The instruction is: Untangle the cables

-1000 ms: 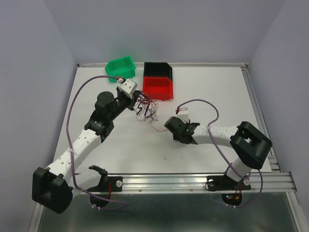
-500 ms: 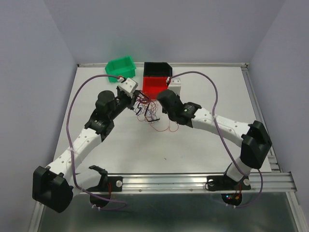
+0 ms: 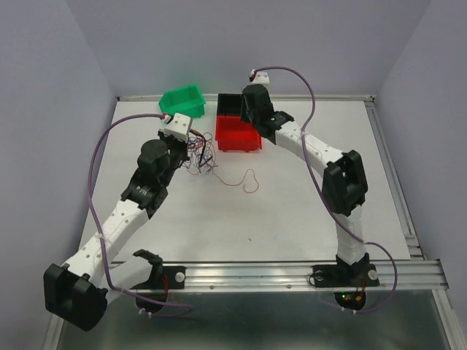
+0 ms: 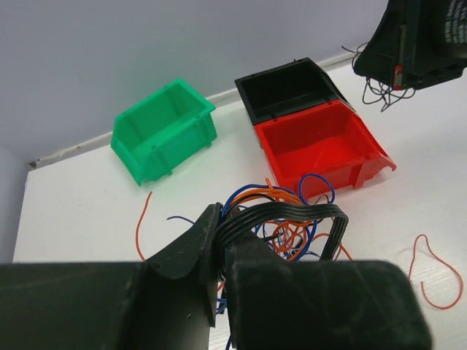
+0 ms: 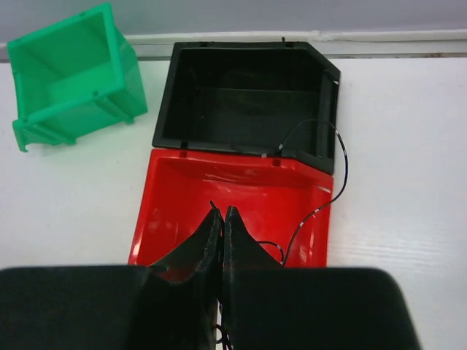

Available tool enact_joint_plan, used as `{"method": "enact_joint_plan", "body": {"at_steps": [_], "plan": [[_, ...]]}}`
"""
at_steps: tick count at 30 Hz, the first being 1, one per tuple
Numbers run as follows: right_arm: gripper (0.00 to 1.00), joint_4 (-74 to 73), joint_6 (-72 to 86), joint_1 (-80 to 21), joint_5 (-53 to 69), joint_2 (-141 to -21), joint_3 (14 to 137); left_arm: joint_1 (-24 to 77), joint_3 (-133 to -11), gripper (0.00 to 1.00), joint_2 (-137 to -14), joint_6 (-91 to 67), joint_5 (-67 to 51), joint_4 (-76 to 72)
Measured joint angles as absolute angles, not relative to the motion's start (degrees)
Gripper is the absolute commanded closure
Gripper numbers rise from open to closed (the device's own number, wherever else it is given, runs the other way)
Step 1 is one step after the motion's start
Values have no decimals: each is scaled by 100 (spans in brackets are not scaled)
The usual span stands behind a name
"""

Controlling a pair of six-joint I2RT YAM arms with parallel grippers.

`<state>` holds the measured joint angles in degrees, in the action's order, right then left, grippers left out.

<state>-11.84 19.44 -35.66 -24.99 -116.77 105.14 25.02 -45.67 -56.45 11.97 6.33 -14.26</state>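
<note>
the cables [image 4: 288,230] are a loose knot of hair-thin strands, orange, dark blue and black, curling in springy loops as they hang from the left claw above the smooth white table [image 3: 292,211] just in front of the red bin [image 5: 248,193]. one lone red strand [image 3: 246,181] runs out from the knot and ends in an open loop. the three bins are hard moulded plastic with sloped fronts: the red one touches the black bin [image 5: 168,95] behind it, and the green bin [image 5: 66,73] stands to their left, turned at an angle.

the left arm stretches forward across the table, its wrist high above it. the left claw [image 4: 222,240] is nearly closed, pinching a flat band of black strands that arches up out of the tangle. the right arm reaches far out, elbow high, wrist above the red and black bins. the right claw [image 5: 222,219] has its tips pressed together, and a black wire [image 5: 337,182] trails from it over both bins.

the exact spot where that wire is pinched is hidden by the fingers. single strands inside the knot cannot be followed.
</note>
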Motion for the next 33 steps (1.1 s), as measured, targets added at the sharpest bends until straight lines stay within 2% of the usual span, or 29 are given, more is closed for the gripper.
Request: {"method": "enact_joint_plan", "body": {"at_steps": [8, 15, 20, 22, 23, 26, 27, 33], "plan": [[99, -1098, 1973, -3334, -1542, -12932, 11590, 2502, -4567, 87, -5822, 1208, 812, -1374], [98, -810, 2198, -3295, -1120, -13170, 11561, 2502, -4567, 87, -5955, 1229, 803, -1302], [81, -318, 2362, -3297, -902, -13052, 10954, 2499, -4567, 87, -5955, 1258, 799, -1304], [80, -187, 2401, -3299, -827, -12978, 10630, 2499, -4567, 87, -5955, 1262, 797, -1302], [75, -143, 2425, -3304, -810, -12938, 10488, 2499, -4567, 87, -5957, 1262, 794, -1302], [40, -30, 2467, -3321, -801, -12814, 10156, 2499, -4567, 87, -5957, 1262, 779, -1304], [33, 10, 2480, -3330, -805, -12783, 10110, 2499, -4567, 87, -5957, 1264, 779, -1304], [29, 211, 2484, -3385, -860, -12418, 9867, 2497, -4567, 87, -5977, 1267, 751, -1306]]}}
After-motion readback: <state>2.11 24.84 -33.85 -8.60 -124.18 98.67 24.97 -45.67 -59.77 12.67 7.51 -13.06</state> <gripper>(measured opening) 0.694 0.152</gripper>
